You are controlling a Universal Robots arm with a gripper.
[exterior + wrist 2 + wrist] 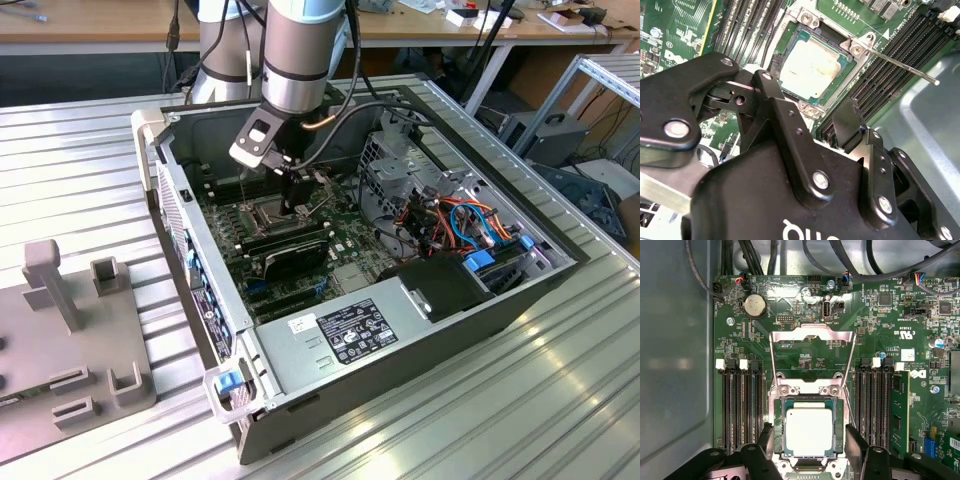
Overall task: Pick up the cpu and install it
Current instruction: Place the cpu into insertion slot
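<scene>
Slatted counter (480, 400) carries an open computer case (190, 230); the arm (300, 60) reaches down inside it. Motherboard (880, 340) lies flat below the jaws. Jaws spread open, gripping nothing, one finger to each side of the socket (839, 412). Load frame (812, 342) stands hinged back, beyond the jaws. The cpu (809, 432) lies between the jaws, inside the socket, apart from both fingers. Judgement: a good placement means the chip level within the socket walls, no corner riding up, no finger nudging it. Room is tight: memory slots (740, 410) flank each finger closely, and a thin latch lever (900, 62) slants just outside one. Straight above looks free.
</scene>
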